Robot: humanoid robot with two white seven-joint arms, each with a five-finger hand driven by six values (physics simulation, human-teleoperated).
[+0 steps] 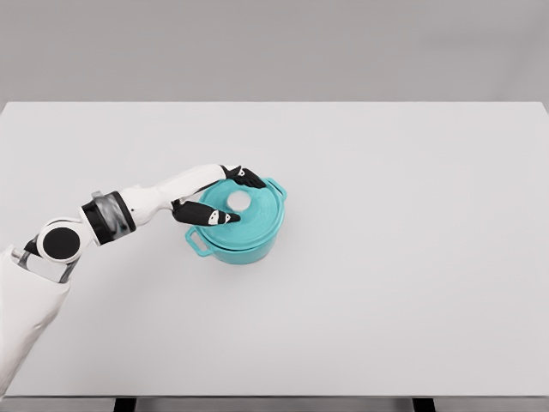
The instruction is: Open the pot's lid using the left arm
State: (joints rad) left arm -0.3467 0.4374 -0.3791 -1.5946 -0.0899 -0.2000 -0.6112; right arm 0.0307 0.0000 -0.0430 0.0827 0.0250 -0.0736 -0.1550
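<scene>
Okay — my left arm (129,210) comes in from the lower left and reaches across the white table (386,257) to the teal pot (244,240), which sits left of the table's middle. My left hand (214,196) is over the lid (257,206), dark fingers (210,216) curved to either side of the white knob (238,200) — one group beyond it, one on the near side. Whether they actually press the knob, I cannot tell. Lid sits flat on the pot, closed. Pot handles stick out at the near left and far right. Right arm not visible.
</scene>
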